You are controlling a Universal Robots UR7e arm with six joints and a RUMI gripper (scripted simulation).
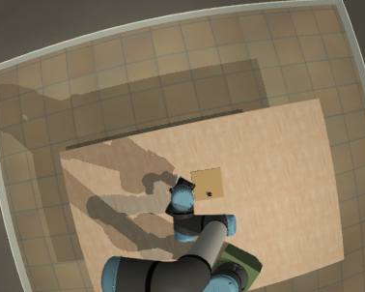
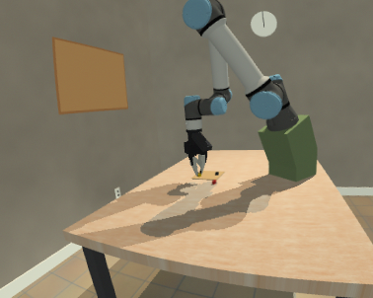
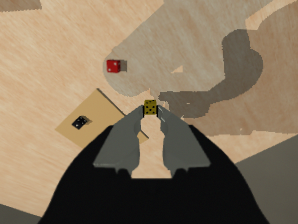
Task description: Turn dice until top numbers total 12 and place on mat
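From the top, the mat is seen on the table, with a black die near its near edge; the gripper is hidden under the wrist at the mat's left edge. In the exterior view, the gripper is seen pointing down at the mat's left end, a yellow die pinched at its tips, and a red die lies on the table just beside the mat's near edge. In the wrist view, the yellow die is gripped between the closed fingers; the black die lies on the mat, and the red die is off it.
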